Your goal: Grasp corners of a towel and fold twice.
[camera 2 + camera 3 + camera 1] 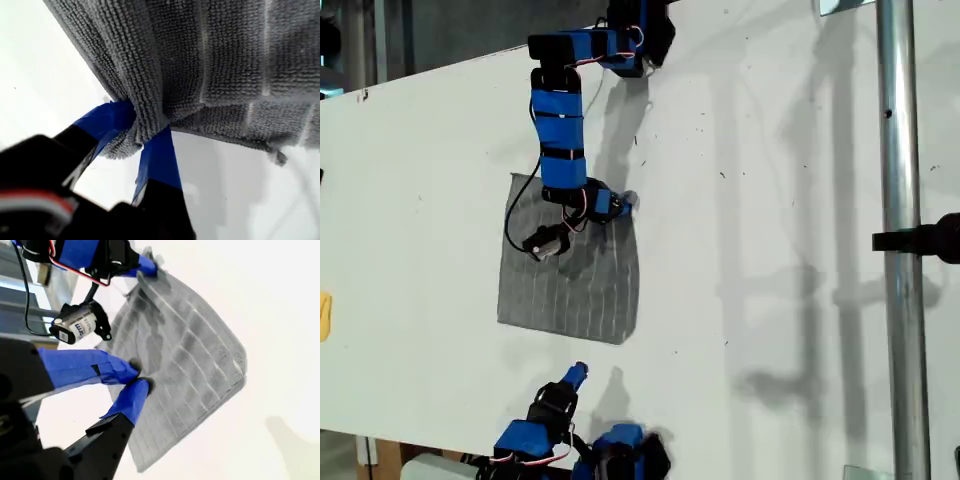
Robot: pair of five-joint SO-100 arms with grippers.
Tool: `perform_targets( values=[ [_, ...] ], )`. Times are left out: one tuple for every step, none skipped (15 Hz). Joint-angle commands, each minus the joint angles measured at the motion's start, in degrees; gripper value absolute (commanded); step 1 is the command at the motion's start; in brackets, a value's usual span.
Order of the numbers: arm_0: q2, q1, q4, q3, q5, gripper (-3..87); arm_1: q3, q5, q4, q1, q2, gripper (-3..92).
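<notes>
My first hand (150,132) is closed on a corner (131,142) of the grey towel (570,280); its blue-taped fingers (159,155) pinch a bunched fold of cloth. In the exterior view this hand (620,203) sits at the towel's upper right corner, just above the middle of the frame, and its arm (560,120) reaches down from the top edge over the towel's upper part, hiding some of it. A small camera with a black cable (542,243) hangs over the cloth.

My second hand (135,377) has its taped fingertips close together with the towel's edge behind them; I cannot tell whether it grips. In the exterior view it (577,372) lies at the bottom centre, just below the towel and apart from it.

The towel lies on the white table (770,330). A metal pole (900,240) stands at the right of that frame, and a small yellow thing (324,315) shows at the left edge.
</notes>
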Motion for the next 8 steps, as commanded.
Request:
perform_targets(
  values=[
    [-6.0,-0.9,0.4,-7.0,4.6,17.9,-1.8,1.1,-1.1,-0.6,0.4,-0.3],
    [-9.4,-1.0,0.4,-8.9,8.1,22.8,-1.8,1.3,-1.1,-0.8,0.4,-0.3],
    [-12.2,-1.6,0.4,-10.0,11.3,25.1,-1.8,1.5,-1.2,-1.1,0.5,-0.3],
    [-13.9,-2.7,0.2,-9.9,13.6,26.4,-1.8,1.8,-1.3,-1.2,0.8,-0.3],
    [-14.6,-4.5,-1.2,-7.9,15.6,27.5,-1.8,1.9,-1.3,-1.4,1.1,-0.3],
    [-15.2,-6.3,-2.8,-4.8,17.5,27.6,-1.8,2.1,-1.3,-1.7,1.4,-0.3],
    [-15.2,-7.9,-6.2,-0.5,18.7,27.0,-1.8,2.1,-1.3,-1.8,1.8,-0.3],
    [-15.4,-8.8,-10.2,3.8,19.5,26.7,-1.8,2.1,-1.3,-1.8,2.5,-0.3]
  ],
)
